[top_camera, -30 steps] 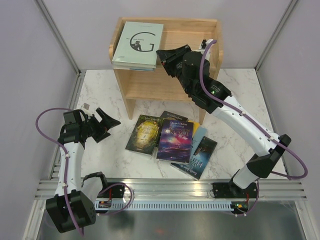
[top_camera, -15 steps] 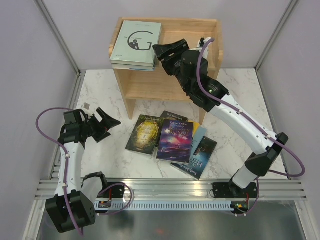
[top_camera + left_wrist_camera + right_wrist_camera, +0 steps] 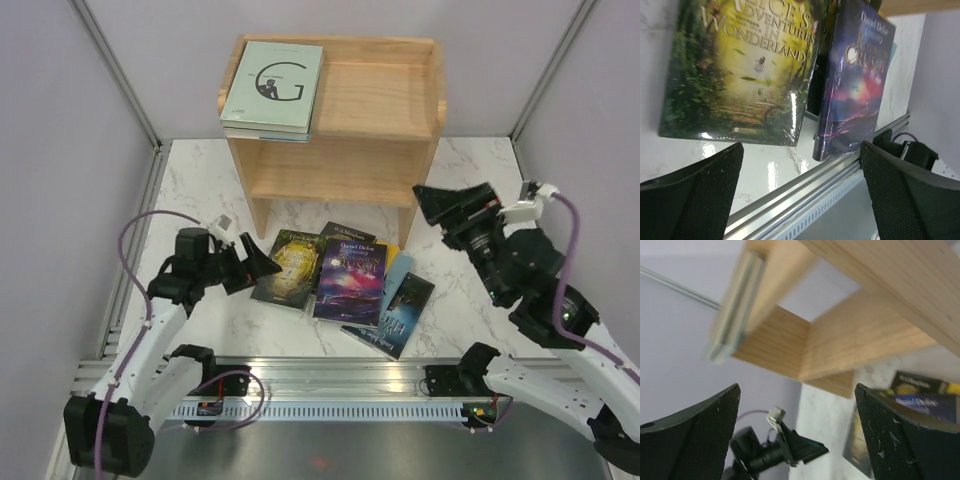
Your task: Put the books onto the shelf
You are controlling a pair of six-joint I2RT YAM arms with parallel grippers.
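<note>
Now angling the left gripper (image 3: 262, 268), jaws spread and empty, toward the books (image 3: 345, 280) fanned mid-frame, likely for an edge pickup; holding the right gripper (image 3: 428, 207), likewise released, clear of the shelf (image 3: 380, 100) at upper centre, carrying the pale green book (image 3: 275, 88) top-left.

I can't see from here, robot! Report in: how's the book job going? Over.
Both open, empty: left gripper near the table books, right gripper beside the shelf. G book on shelf top. Nothing in the way.

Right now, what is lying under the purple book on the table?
A black book shows at the top edge of the purple book, a pale blue one at its right. Their covers are mostly hidden.
</note>
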